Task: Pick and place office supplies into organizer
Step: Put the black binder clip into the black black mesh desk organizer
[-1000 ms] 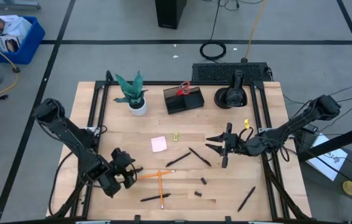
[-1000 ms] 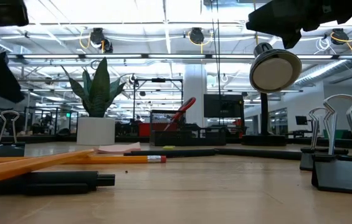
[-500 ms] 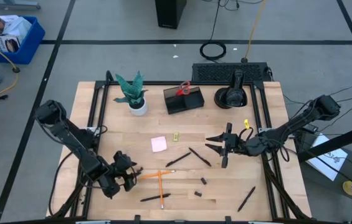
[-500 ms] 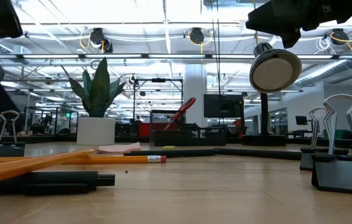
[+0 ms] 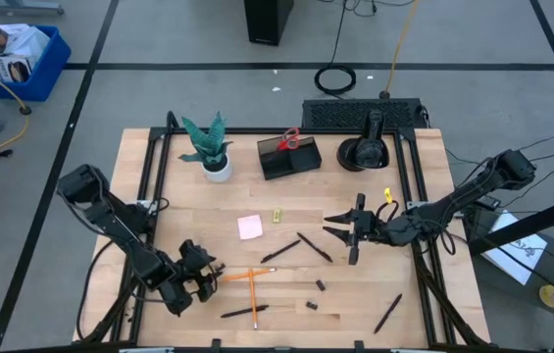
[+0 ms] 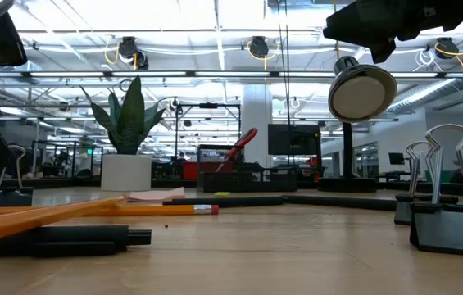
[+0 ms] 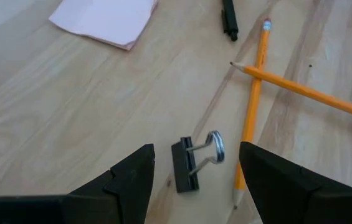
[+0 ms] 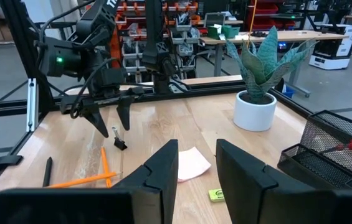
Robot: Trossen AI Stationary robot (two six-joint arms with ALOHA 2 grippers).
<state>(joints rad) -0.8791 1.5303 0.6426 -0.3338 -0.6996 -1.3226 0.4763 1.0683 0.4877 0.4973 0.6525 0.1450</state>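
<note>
- Left pincer [image 5: 201, 274], lower left of the high view, hovers open and empty over a black binder clip [image 7: 190, 163].
- Between its fingers in the wrist view, the clip's body lies crosswise to the gap, beside crossed orange pencils [image 5: 249, 278].
- Right pincer [image 5: 343, 230] waits centre-right, part-open, empty.
- Organizer [image 5: 289, 157] stands at the desk's [image 5: 159, 211] upper edge, well away.

Grey floor [image 5: 159, 39] crossed by black tape lines, a blue bin [image 5: 22, 61], bright ceiling lights [image 6: 215, 16]
</note>
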